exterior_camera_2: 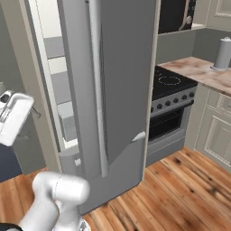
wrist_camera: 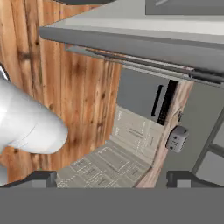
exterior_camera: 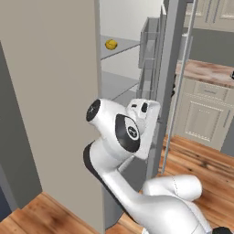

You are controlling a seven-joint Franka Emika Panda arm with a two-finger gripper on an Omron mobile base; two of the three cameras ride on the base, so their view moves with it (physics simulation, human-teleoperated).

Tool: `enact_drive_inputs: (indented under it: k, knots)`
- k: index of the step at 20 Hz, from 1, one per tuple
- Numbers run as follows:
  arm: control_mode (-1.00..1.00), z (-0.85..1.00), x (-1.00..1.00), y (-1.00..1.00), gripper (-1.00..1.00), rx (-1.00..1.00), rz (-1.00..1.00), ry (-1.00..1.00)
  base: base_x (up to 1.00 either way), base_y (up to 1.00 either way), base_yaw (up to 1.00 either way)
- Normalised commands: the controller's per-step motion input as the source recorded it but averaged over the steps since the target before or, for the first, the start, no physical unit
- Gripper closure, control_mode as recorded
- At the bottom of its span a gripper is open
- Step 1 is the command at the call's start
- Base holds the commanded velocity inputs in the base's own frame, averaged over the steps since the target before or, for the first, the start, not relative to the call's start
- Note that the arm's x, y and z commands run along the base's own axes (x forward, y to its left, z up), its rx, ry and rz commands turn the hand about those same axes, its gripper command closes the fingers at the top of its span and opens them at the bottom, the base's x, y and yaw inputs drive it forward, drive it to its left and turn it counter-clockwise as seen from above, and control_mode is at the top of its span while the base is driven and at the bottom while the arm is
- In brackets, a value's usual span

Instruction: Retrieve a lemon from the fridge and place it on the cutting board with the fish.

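The lemon (exterior_camera: 111, 44) is a small yellow fruit lying on an upper shelf inside the open fridge (exterior_camera: 119, 82). My white hand (exterior_camera: 142, 109) hangs well below that shelf, close to the inner side of the open fridge door (exterior_camera: 168, 68). In the hand view my gripper (wrist_camera: 113, 179) is open, its two dark fingertips (wrist_camera: 40, 178) far apart with nothing between them, looking toward the wood floor and the cabinets. The cutting board and the fish are out of view.
The fridge door (exterior_camera_2: 122, 90) stands wide open between me and a black stove (exterior_camera_2: 173, 88). A marbled brown counter (exterior_camera_2: 203, 72) carries a grey roll (exterior_camera_2: 222, 53). A small grey appliance (wrist_camera: 177, 139) sits on the counter edge. Door bins (exterior_camera: 148, 41) line the door.
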Motion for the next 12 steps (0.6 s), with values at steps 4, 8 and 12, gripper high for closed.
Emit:
enact_drive_inputs:
  k: [4, 8, 12]
  knots:
    - [-1.00, 0.14, 0.29, 0.34, -1.00, -0.40, 0.19, 0.20, 0.00, 0.00, 0.00]
    - [-1.00, 0.00, 0.32, 0.20, -1.00, -0.51, 0.28, 0.26, 0.00, 0.00, 0.00]
    - [-1.00, 0.00, 0.23, -0.21, -1.00, -0.03, 0.02, 0.13, 0.00, 0.00, 0.00]
